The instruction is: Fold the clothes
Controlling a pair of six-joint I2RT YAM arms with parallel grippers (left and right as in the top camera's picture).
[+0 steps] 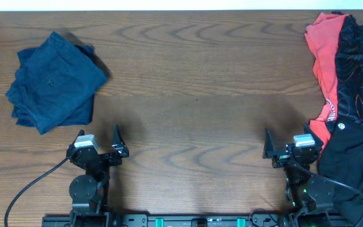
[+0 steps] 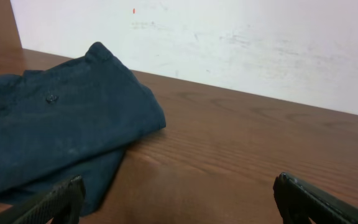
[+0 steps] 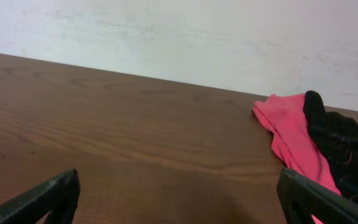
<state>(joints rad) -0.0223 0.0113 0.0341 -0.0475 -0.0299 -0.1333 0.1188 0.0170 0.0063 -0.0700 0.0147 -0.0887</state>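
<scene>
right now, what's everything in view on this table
navy garment: one, dark blue, folded, far left
red garment: one, red, far right, bunched
printed garment: one, black with red print, far right edge, against the red one
black shirt: one, black, small white logo, near right
table: one, brown wood
left gripper: one, black, open, near left
right gripper: one, black, open, near right, beside the black shirt

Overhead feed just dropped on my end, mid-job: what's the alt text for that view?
A brown wooden table holds a roughly folded navy fabric garment at far left, and a red fabric garment heaped with black fabric garments at the right edge. The left gripper and right gripper stand open and empty near the front edge.
</scene>
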